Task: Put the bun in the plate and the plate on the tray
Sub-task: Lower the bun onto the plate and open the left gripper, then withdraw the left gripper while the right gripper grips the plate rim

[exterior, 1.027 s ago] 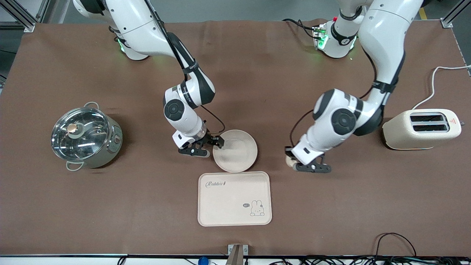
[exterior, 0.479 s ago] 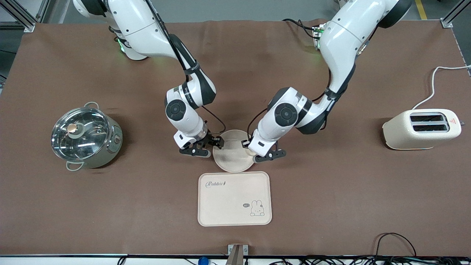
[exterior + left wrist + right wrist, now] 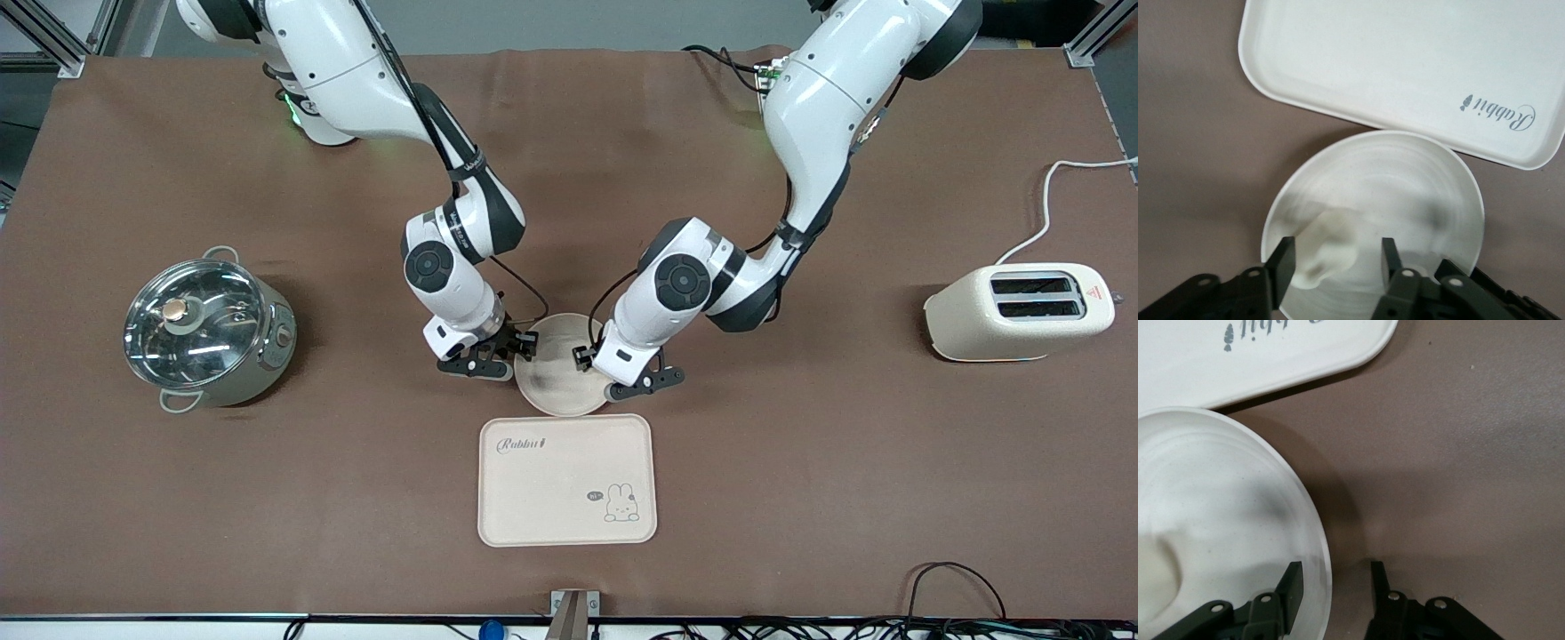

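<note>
The tray (image 3: 567, 480) lies nearest the front camera, flat on the brown table (image 3: 800, 498), its "Rabbit" lettering toward the plate. The plate (image 3: 556, 382) sits just beside the tray, farther from the camera than it, the two rims meeting. The left gripper (image 3: 633, 382) hangs over the part of the plate toward the left arm's end of the table; in the left wrist view its fingers (image 3: 1280, 265) stand a little apart with the bun (image 3: 1328, 250) between them, low over the plate's floor, though whether the bun touches the plate cannot be told. The right gripper (image 3: 498, 356) is at the plate's rim toward the right arm's end, its fingers (image 3: 1291, 587) spread astride the rim, one inside the plate and one over the table.
</note>
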Available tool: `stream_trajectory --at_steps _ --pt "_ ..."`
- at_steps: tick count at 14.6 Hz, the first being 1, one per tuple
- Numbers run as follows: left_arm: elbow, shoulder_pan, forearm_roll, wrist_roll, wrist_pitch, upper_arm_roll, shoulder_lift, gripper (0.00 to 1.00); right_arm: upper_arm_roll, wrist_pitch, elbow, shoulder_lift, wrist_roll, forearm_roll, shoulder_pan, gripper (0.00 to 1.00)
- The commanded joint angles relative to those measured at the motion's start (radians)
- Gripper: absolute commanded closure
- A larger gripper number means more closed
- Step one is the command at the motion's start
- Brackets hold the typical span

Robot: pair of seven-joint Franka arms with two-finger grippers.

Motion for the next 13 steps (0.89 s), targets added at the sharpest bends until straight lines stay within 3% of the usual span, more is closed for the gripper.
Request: stream_trajectory --at_steps 1,2,3,7,10,13 --pt "0.017 0.002 0.143 0.033 -0.117 0.003 -0.042 0.00 -0.008 0.009 0.011 0.010 0.006 0.004 0.011 0.81" --pt "0.022 0.025 0.186 0.095 -0.189 0.000 -0.065 0.00 -0.008 0.009 0.011 0.010 0.007 0.004 0.011 0.94" --pt "0.022 0.070 0.188 0.216 -0.264 -0.003 -0.110 0.00 -0.008 0.009 0.011 0.010 0.007 0.005 0.011 0.99" --pt "0.022 0.256 0.177 0.587 -0.443 -0.003 -0.254 0.00 -0.008 0.008 0.014 0.006 0.006 0.010 0.004 1.00" --pt "0.022 0.362 0.163 0.649 -0.504 -0.005 -0.358 0.00 -0.006 -0.008 0.014 -0.007 0.014 0.019 0.002 1.00" --pt "0.022 0.434 0.081 0.685 -0.656 -0.003 -0.502 0.00 -0.006 -0.009 0.037 -0.024 0.047 0.037 0.002 1.00"
